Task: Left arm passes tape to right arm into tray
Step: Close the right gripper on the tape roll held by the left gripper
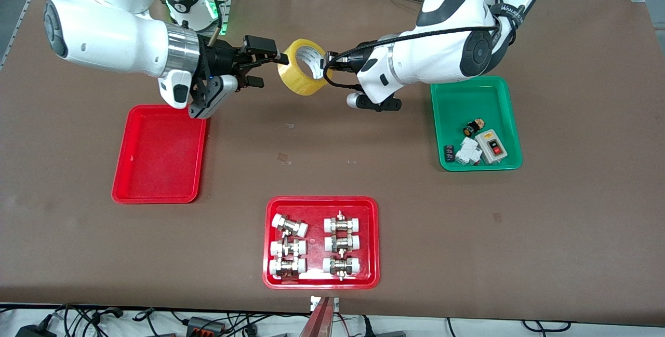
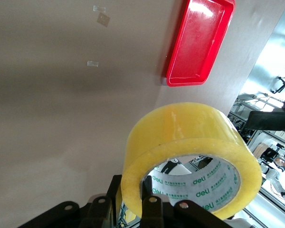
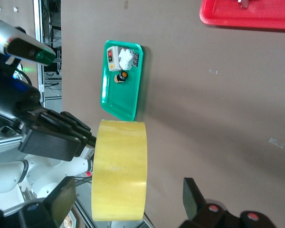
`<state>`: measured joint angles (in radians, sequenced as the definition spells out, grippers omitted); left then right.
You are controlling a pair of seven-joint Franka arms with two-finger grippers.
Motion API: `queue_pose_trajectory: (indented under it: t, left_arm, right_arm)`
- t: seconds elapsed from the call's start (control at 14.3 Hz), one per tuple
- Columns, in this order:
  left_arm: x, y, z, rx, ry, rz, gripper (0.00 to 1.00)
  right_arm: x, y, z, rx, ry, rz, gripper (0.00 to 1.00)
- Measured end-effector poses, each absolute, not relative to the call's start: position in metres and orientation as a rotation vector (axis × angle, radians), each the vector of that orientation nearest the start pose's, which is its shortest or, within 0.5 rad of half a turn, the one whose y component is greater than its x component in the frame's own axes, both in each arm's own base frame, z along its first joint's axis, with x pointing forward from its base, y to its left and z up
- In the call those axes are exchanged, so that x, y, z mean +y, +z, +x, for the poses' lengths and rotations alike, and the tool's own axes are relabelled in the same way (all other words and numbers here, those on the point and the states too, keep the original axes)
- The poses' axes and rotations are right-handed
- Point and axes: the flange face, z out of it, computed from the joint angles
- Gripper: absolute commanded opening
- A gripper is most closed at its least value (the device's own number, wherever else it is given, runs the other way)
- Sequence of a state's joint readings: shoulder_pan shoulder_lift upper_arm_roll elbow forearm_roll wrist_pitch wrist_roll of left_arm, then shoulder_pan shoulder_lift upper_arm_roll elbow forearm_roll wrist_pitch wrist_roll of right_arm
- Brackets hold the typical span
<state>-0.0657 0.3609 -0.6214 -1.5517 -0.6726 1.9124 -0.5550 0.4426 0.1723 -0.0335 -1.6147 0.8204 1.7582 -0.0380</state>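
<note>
Front view: the tape (image 1: 304, 67) hangs in the air over bare table (image 1: 363, 171) between the two arms, pinched at its rim by the left gripper (image 1: 328, 62), which reaches in from the left arm (image 1: 441, 41). The right gripper (image 1: 267, 64) sits just beside the roll on the side toward the right arm's (image 1: 114, 41) end, fingers spread and not yet on it; the roll's hole faces up and toward the camera, its edge turned to those fingers. The plain red tray (image 1: 156, 191) lies under and nearer the camera than the right gripper, so the right arm is clearly the one close to the drop spot. Left wrist view: left gripper (image 2: 133, 206) clamped on the roll's wall (image 2: 190, 142), one finger (image 2: 152, 211) inside the core; tray (image 2: 199, 42) well apart on the table. Right wrist view: tape (image 3: 119, 168) sits edge-on between the open right fingers (image 3: 194, 194), gaps on both sides, no contact. My read: next move is a straight close across the roll's width, then the left lets go. A green tray (image 3: 121, 78) of parts and a second red tray of fittings (image 1: 322, 243) are out of the way.
</note>
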Motion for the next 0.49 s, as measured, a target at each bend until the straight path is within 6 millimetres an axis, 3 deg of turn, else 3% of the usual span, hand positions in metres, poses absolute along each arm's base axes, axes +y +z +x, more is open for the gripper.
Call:
queue_pose_trajectory:
  t: [0.21, 0.49]
  left_arm:
    - [-0.411, 0.503, 0.519, 0.147, -0.570, 2.360, 0.00]
    - [-0.411, 0.503, 0.518, 0.144, -0.576, 2.362, 0.00]
  right_arm:
    - [0.326, 0.535, 0.534, -0.352, 0.251, -2.333, 1.00]
    - [0.330, 0.527, 0.535, -0.260, 0.306, -2.353, 1.00]
